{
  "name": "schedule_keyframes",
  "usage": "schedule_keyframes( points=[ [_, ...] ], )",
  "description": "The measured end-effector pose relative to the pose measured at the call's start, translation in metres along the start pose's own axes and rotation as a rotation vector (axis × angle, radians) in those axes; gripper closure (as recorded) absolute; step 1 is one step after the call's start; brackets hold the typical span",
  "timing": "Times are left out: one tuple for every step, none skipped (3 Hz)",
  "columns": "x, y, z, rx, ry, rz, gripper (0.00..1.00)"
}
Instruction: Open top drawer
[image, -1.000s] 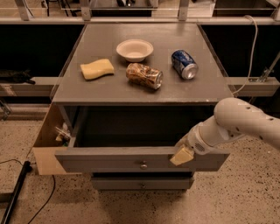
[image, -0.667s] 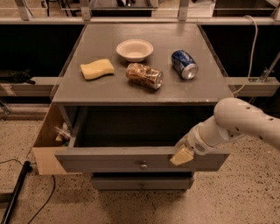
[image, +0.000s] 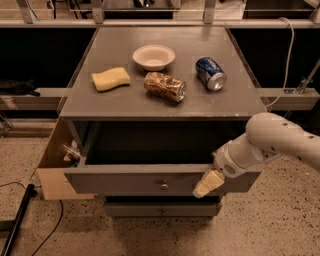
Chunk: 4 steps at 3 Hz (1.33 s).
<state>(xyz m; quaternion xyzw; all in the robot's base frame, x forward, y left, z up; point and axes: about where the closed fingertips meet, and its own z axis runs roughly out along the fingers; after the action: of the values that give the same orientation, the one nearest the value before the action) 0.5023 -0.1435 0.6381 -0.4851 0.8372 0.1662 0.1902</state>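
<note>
The top drawer (image: 125, 182) of the grey cabinet stands pulled out toward the camera, its dark inside showing under the cabinet top. A small round metal knob (image: 164, 186) sits at the centre of its flat front. My gripper (image: 208, 183) is at the right part of that front, reaching over the drawer's upper edge, to the right of the knob. The white arm (image: 280, 140) comes in from the right.
On the cabinet top lie a white bowl (image: 153, 56), a yellow sponge (image: 110, 78), a crumpled can (image: 164, 86) and a blue can (image: 210, 73) on its side. A narrower drawer (image: 160, 209) sits below. A light wooden panel (image: 52, 165) juts out at the left. A black pole (image: 15, 225) lies on the floor.
</note>
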Motion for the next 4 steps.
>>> schedule_keyframes(
  points=[
    [0.001,0.0,0.001,0.0,0.003,0.001,0.0],
    [0.018,0.009,0.004,-0.008,0.003,0.014,0.18],
    [0.017,0.013,0.002,-0.012,-0.006,0.014,0.49],
    [0.016,0.014,0.0,-0.013,-0.007,0.014,0.72]
  ],
)
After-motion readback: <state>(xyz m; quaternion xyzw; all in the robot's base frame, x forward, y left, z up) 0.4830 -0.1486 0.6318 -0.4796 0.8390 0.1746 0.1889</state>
